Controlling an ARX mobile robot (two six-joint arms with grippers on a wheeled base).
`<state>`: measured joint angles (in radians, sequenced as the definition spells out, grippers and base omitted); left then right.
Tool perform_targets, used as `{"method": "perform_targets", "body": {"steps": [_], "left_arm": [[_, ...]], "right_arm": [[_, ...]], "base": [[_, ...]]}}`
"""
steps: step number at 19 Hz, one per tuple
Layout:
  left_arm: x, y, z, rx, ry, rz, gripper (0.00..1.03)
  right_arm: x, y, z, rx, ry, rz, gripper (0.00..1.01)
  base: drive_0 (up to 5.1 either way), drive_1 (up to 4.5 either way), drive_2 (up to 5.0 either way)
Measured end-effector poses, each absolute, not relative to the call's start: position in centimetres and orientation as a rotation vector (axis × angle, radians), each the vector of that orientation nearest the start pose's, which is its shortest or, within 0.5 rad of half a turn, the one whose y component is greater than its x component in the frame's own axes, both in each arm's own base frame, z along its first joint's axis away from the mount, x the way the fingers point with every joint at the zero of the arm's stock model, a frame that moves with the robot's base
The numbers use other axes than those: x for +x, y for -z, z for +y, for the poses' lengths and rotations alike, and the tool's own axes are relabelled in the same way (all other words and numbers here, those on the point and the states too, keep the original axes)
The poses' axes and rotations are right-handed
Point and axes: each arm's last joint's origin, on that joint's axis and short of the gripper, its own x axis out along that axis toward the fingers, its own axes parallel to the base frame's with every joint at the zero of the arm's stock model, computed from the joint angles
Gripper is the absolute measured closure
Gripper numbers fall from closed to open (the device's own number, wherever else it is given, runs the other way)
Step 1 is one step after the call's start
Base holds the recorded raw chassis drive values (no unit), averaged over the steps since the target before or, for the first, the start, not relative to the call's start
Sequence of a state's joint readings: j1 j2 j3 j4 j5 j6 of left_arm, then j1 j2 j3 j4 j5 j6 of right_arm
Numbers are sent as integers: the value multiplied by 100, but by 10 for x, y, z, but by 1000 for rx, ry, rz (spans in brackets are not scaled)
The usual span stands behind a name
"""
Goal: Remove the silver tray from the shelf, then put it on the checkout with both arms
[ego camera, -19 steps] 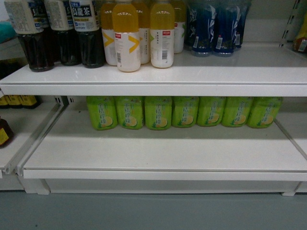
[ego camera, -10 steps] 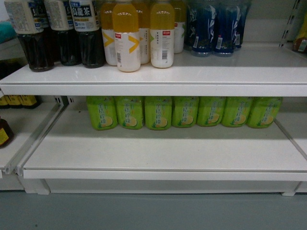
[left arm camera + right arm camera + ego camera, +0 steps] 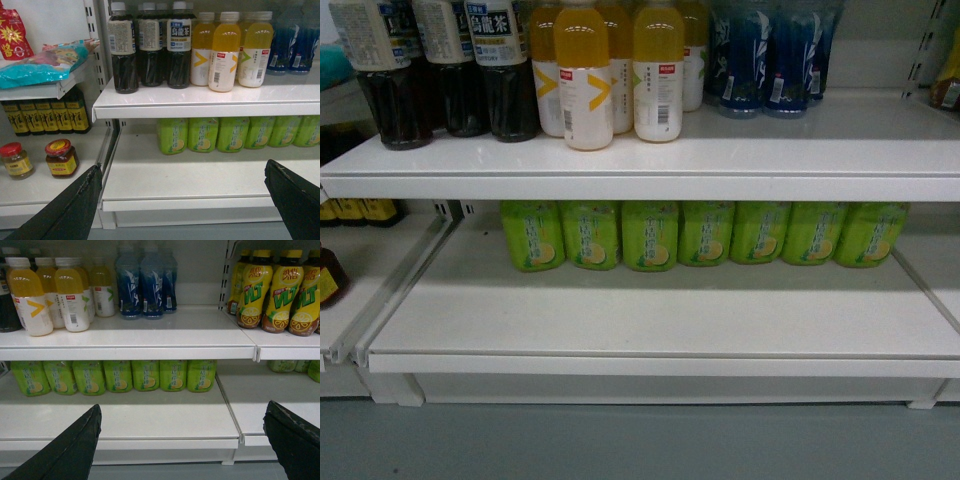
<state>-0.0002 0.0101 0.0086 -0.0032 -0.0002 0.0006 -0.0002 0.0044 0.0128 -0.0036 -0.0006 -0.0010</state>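
Both grippers, the left gripper (image 3: 182, 200) and the right gripper (image 3: 182, 440), hang with fingers spread wide and hold nothing before the white shelf (image 3: 660, 320) with green bottles (image 3: 700, 232) behind, and no view shows the tray.

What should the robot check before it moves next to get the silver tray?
1. Silver tray in view: not ok. No view shows it on the shelf or elsewhere.
2. Left gripper open: ok, fingers wide apart, nothing between.
3. Right gripper open: ok, also holding nothing.
4. Arms clear of the shelf: ok, both hang in front of it.
5. Bottles safe: ok, green bottles stand at the back.
6. Checkout in view: not ok, no view shows it.
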Motion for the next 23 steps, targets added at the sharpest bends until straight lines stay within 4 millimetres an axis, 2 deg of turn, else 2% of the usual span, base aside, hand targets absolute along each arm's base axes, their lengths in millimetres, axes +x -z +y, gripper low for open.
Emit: {"method": "perform_targets", "body": {"steps": [23], "left_arm": [[98,-165,0,0,-1,5,5]], "right_arm": [[97,-167,0,0,0,-6,3]], "base": [[0,0,0]]}}
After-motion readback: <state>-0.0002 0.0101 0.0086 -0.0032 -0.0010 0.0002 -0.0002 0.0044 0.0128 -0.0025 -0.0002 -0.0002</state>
